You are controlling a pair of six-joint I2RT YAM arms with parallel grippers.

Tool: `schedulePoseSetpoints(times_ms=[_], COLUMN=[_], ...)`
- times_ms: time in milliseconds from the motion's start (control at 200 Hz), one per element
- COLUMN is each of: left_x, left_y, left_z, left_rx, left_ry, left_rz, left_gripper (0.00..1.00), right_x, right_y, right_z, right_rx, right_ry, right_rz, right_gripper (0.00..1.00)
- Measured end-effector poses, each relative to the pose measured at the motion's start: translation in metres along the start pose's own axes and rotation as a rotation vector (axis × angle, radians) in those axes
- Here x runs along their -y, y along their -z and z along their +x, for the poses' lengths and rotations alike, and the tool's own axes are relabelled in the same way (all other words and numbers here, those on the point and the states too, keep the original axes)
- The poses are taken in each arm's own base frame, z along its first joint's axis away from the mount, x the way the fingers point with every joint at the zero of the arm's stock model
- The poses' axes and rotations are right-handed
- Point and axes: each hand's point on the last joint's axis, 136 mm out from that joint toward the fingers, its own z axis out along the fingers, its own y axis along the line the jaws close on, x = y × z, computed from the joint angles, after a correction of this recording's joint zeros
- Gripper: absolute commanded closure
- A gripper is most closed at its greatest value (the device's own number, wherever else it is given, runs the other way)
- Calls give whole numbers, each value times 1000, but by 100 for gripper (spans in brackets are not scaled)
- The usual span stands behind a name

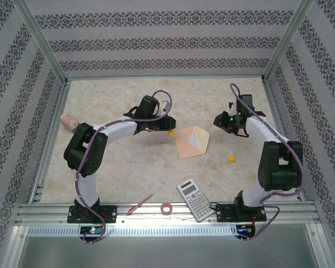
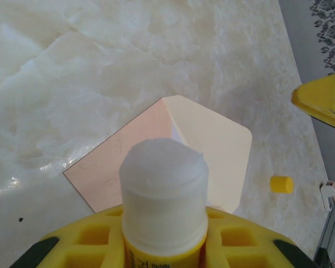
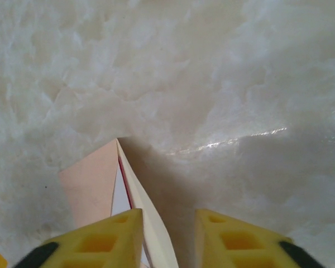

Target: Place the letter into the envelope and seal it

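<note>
The letter (image 3: 120, 195) hides inside the envelope (image 3: 89, 187), only a white part and a red edge showing

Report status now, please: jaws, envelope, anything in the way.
Left gripper jaws shut on uncapped glue stick. Right gripper jaws slightly apart beside open flap. Letter inside envelope, unsealed. Yellow cap aside, nothing blocking.

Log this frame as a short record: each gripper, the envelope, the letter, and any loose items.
left gripper: shut on the glue stick, uncapped, white tip toward the envelope
right gripper: fingers apart beside the flap; grip on it unclear
envelope: on the table between the arms, unsealed
flap: open, cream side showing
letter: inside the envelope, red edge visible at the mouth
yellow cap: loose, right of the envelope
calculator: near edge, untouched
</note>
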Motion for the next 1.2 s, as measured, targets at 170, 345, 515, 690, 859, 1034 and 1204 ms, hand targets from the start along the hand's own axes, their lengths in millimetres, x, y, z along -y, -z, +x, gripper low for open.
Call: schedulePoseSetpoints(times_ms=[170,345,515,690,859,1034,1204], left_x=[-7,-9,-12,-18,-23,-21,-13], left_y=[-6,-8,-16,-27,-36,-39,-40], left_z=[4,4,4,9,17,19,13], left_rx=[-10,-13,-26,-52,-86,-96,-80], left_ry=[32,36,41,55,90,135,193], left_rz=[-14,-15,-14,-7,6,29,67], left_gripper=[92,92,92,92,92,93,95], right_x=[5,13,17,18,18,21,22], right_y=[-4,-14,-18,-20,-21,-23,-25], right_z=[3,8,10,11,11,17,22], right_rx=[-17,-46,-59,-65,-66,-80,-94], right_ry=[11,3,0,4,4,-2,-7], right_rz=[16,39,46,48,48,46,41], right_gripper=[97,100,100,100,100,100,100])
